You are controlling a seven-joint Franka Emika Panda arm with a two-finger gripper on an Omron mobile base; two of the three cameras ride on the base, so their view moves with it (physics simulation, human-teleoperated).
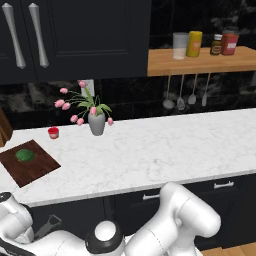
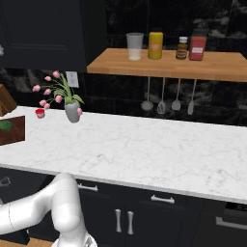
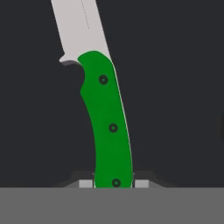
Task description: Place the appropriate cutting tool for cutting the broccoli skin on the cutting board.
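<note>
Jaws pinch the butt of the slim green-handled knife [image 3: 107, 127], pale blade ahead: light, rigid, smooth-sided, likely to pivot, bound for the reddish-brown wooden cutting board [image 1: 37, 167].

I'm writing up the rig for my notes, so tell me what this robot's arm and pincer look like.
The glossy white arm is built of thick rounded segments, with a dark ring around a white-capped joint. No cables are visible. Of the pincer, the hand view shows just two small pale grey blocks on dark angular mounts.

base views: behind arm, left/right, down over shared counter [image 1: 165, 145] | hand view: close along knife [image 3: 107, 127]
</note>
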